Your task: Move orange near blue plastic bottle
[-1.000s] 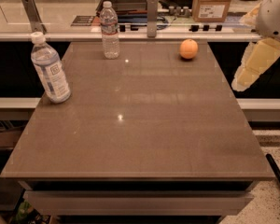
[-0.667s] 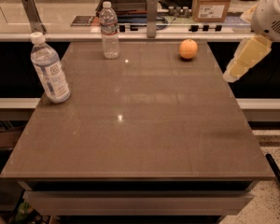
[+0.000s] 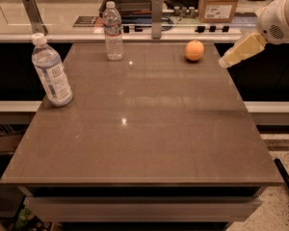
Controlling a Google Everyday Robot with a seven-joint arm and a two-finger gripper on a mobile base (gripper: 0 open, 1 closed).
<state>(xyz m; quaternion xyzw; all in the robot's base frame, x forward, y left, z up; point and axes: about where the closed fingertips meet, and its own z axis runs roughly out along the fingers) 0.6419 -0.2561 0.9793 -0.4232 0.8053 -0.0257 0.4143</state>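
The orange (image 3: 194, 50) sits on the brown table (image 3: 139, 129) near its far right corner. The blue plastic bottle (image 3: 51, 71), with white cap and a pale label with a dark square mark, stands tilted slightly at the table's left edge. My gripper (image 3: 227, 61) comes in from the upper right on a white arm. It hovers just right of the orange, well above its height, apart from it.
A slimmer clear bottle (image 3: 113, 32) stands at the table's far edge, left of the orange. Behind the table runs a counter with a cardboard box (image 3: 219, 3) and a grey post (image 3: 156, 16). The table's right edge lies under my gripper.
My gripper has swung up and to the left, from beside the table's right edge toward the orange. The orange and both bottles have not moved.
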